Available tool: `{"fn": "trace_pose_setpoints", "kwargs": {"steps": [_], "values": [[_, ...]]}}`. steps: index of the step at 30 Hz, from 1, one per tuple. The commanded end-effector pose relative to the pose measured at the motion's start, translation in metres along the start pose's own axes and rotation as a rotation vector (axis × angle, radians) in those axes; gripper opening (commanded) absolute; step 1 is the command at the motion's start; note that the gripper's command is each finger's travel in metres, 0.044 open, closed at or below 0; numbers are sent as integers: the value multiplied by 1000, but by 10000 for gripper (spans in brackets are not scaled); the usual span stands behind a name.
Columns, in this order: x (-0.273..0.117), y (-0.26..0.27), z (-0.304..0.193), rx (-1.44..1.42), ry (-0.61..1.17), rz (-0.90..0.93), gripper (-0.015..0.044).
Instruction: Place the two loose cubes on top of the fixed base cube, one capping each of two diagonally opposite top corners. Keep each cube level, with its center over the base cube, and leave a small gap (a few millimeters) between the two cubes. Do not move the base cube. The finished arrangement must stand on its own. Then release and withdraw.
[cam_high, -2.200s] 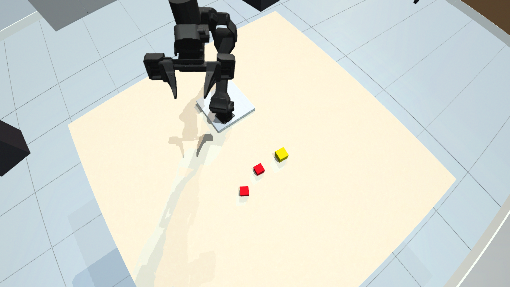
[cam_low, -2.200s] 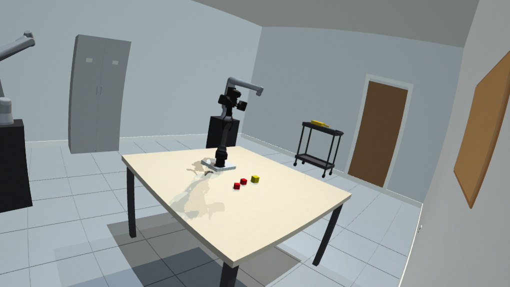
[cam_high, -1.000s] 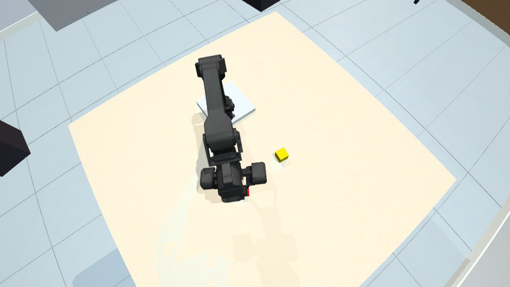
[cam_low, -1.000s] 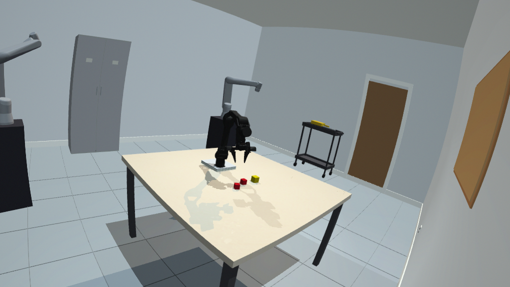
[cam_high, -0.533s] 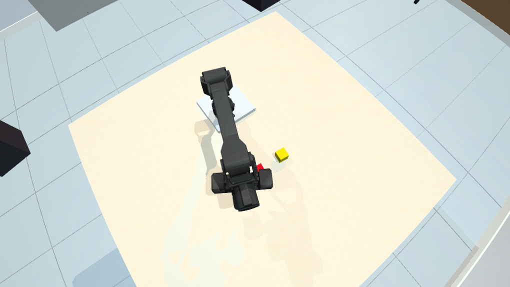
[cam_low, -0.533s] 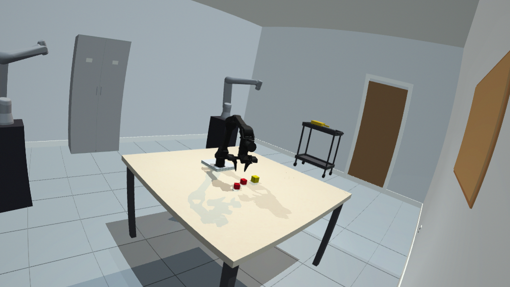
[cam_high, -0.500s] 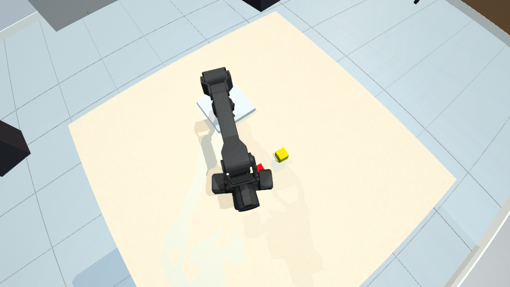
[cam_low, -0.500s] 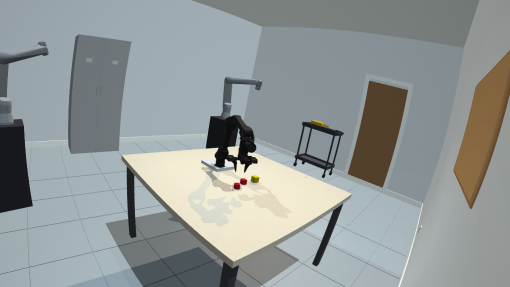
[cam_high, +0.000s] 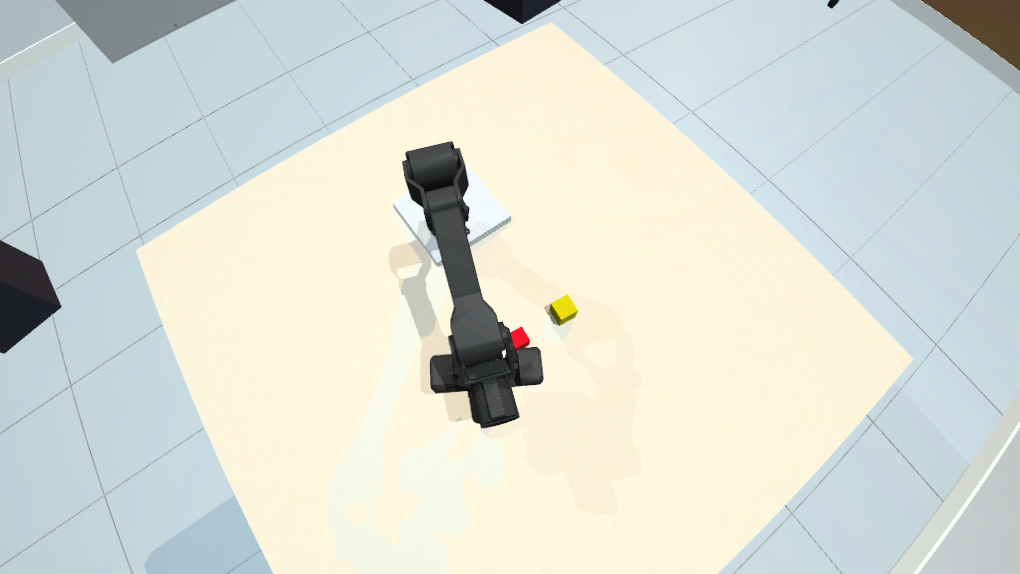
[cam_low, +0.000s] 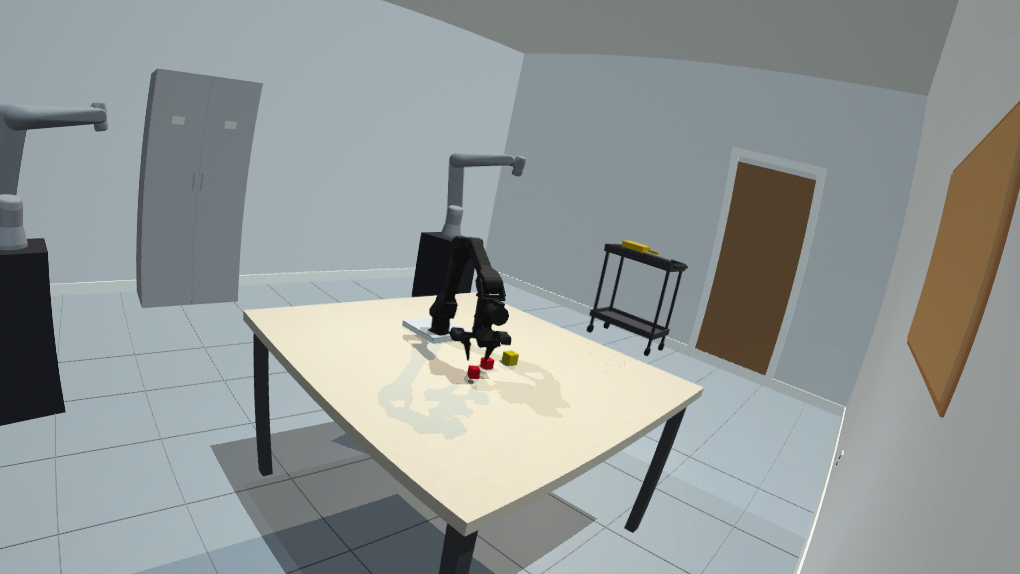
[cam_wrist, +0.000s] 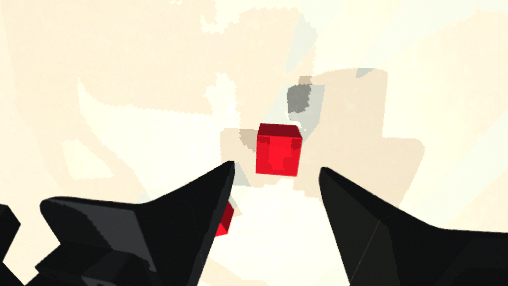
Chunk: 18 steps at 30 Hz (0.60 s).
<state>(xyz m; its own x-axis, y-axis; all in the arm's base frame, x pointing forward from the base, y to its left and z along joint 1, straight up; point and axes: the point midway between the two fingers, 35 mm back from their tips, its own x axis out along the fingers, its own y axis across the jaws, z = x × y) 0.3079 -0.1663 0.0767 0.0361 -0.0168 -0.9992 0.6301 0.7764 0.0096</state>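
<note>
The yellow base cube (cam_high: 563, 309) (cam_low: 510, 358) stands on the table and is out of the wrist view. One loose red cube (cam_low: 473, 371) (cam_wrist: 278, 152) lies on the table, hidden under the arm in the top view. The other red cube (cam_high: 519, 338) (cam_low: 487, 363) (cam_wrist: 226, 222) lies between it and the yellow cube, partly covered by the left finger in the wrist view. My gripper (cam_low: 477, 359) (cam_wrist: 276, 170) is open and empty, pointing down above the table. In the wrist view the first red cube shows in line with the gap between the fingertips, slightly higher in the picture than them.
The arm's base stands on a white plate (cam_high: 492, 214) (cam_low: 417, 326) at the back of the table (cam_high: 677, 285) (cam_low: 499, 456). The second red cube and the yellow cube stand close to the gripper's side. Shadows of the arm cross the table top.
</note>
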Motion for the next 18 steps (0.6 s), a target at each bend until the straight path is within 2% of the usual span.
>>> {"fn": "trace_pose_setpoints", "kwargs": {"steps": [1, 18], "values": [[8, -1, -2, 6, 11, -8, 265], [33, -1, -2, 6, 11, -8, 265]]}}
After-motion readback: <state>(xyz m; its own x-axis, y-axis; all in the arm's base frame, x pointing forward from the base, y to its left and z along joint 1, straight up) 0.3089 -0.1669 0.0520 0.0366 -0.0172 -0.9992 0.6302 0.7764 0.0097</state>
